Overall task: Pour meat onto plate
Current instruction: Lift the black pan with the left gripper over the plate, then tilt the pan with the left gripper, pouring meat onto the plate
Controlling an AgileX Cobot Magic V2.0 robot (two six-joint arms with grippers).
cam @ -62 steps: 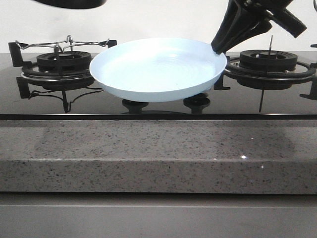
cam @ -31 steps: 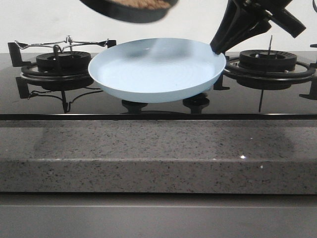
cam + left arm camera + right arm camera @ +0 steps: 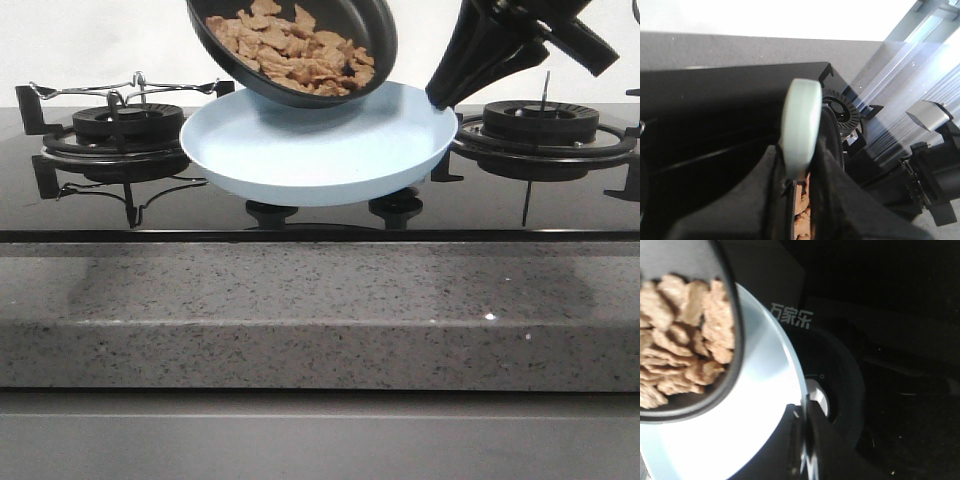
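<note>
Black pan (image 3: 300,45) tilted toward the camera, hanging over the far-left part of the plate (image 3: 320,150). Meat (image 3: 295,50) heaped in the pan's lower side, none on the plate yet. Plate held just above the stove (image 3: 320,215), between the two burners. Right gripper (image 3: 440,98) clamped on the plate's right rim, well clear of the meat. Left gripper (image 3: 799,187) pinched on a pale green handle (image 3: 801,127), meat just beyond its fingers.

Meat (image 3: 292,48) in pan (image 3: 375,30), tilted above plate (image 3: 300,160); burners either side.
</note>
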